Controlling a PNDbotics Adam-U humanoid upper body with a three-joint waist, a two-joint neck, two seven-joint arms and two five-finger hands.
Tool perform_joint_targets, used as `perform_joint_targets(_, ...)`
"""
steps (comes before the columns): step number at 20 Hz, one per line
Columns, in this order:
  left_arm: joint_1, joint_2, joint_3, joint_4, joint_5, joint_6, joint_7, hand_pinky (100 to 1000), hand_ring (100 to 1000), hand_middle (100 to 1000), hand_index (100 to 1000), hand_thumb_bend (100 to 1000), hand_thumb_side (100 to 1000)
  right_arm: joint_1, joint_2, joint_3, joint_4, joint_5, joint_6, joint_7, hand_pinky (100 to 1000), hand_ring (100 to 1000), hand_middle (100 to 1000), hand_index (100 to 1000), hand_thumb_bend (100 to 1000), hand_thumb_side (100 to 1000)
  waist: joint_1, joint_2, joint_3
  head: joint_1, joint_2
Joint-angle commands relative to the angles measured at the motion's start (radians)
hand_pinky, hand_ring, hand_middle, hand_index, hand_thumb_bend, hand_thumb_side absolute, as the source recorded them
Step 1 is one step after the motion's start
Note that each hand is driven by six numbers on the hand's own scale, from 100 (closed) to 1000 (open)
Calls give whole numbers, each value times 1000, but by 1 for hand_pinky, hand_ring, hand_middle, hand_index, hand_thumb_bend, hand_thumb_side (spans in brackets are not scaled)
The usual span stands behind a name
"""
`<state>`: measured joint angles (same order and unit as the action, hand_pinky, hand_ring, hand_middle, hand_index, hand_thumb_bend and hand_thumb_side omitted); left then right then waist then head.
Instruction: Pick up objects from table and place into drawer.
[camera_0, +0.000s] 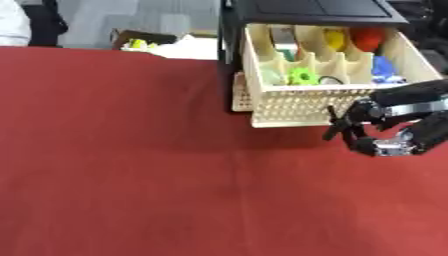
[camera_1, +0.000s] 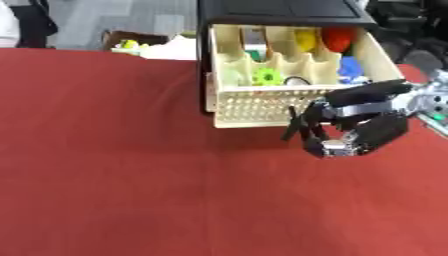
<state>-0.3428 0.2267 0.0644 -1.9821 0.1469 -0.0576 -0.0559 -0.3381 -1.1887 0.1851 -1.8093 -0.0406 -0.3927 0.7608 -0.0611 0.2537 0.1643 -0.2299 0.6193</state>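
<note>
A cream perforated drawer (camera_0: 302, 106) stands pulled out of a black cabinet (camera_0: 306, 10) at the far right of the red table (camera_0: 157, 165). Its compartments hold a green gear-shaped piece (camera_0: 302, 76), a yellow thing (camera_0: 335, 37), a red thing (camera_0: 367, 37) and a blue thing (camera_0: 382, 67). My right hand (camera_1: 359, 131) hangs just in front of the drawer's front right corner, above the cloth. Its fingers (camera_1: 297, 125) spread loosely toward the drawer face with the thumb below, and I see nothing held. The left hand does not show.
Behind the table's far edge lies an open box (camera_0: 140, 40) with yellow-green bits, next to something white (camera_0: 192, 49). The red cloth runs wide to the left and front of the drawer.
</note>
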Motion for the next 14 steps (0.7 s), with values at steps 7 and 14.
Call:
perform_joint_targets(7, -18, 6, 3, -18, -2, -2, -6, 693, 686, 687, 877, 100, 1000, -41, -6, -9, 34, -30, -137, 146, 256, 525, 537, 894, 100, 1000, -3, -5, 10, -3, -30)
perform_joint_targets(14, -17, 6, 5, -18, -3, -1, -9, 692, 686, 687, 877, 100, 1000, -60, 3, -20, 64, -52, -136, 146, 253, 524, 534, 894, 100, 1000, -6, -2, 11, -1, -41)
